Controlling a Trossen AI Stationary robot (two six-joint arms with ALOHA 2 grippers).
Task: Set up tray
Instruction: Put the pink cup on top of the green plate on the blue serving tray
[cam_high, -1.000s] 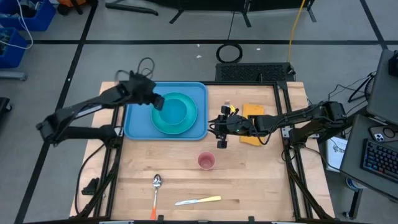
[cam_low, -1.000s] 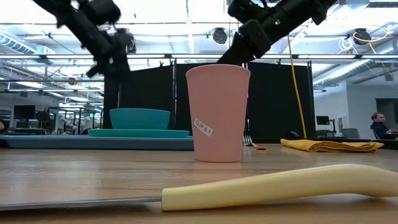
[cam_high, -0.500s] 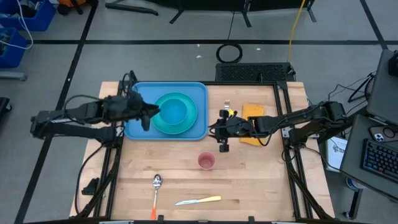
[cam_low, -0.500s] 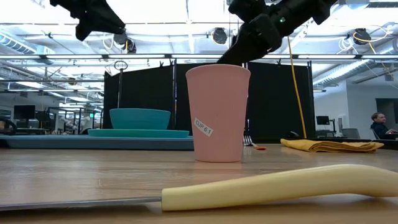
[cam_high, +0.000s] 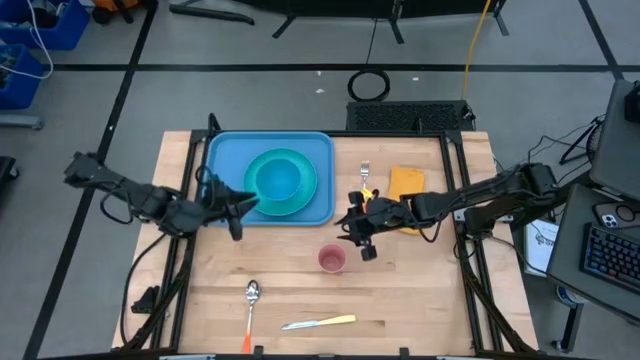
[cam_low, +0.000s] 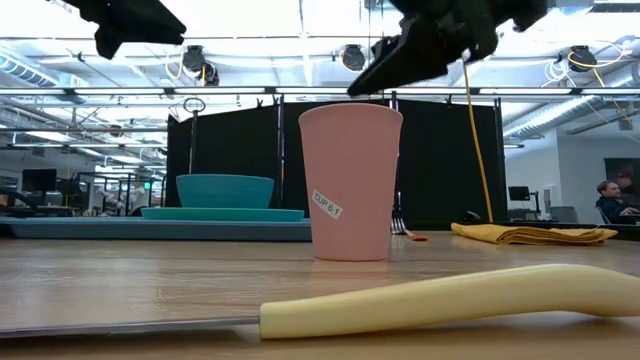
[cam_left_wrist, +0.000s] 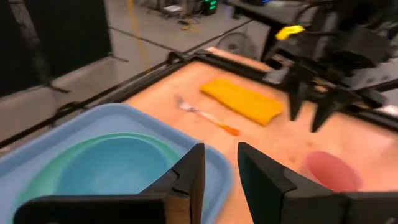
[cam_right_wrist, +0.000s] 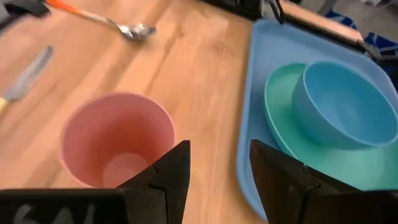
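Observation:
The light-blue tray lies at the table's far left. On it rests a teal plate, and a teal bowl stands on the plate. A pink cup stands upright on the wood. My left gripper hovers open, in the air at the tray's near edge, with nothing between its fingers. My right gripper hovers open just beyond and above the cup, also with nothing between its fingers.
A fork and a folded yellow napkin lie to the right of the tray. A spoon and a cream-handled knife lie near the table's near edge. Bare wood lies between the tray and the cutlery.
My left gripper has swung from above the bowl and plate toward the table's near edge, ending just off the tray's near rim, while turning about. My right gripper has shifted a little toward the near edge, closer to the pink cup. Nothing on the table has moved.

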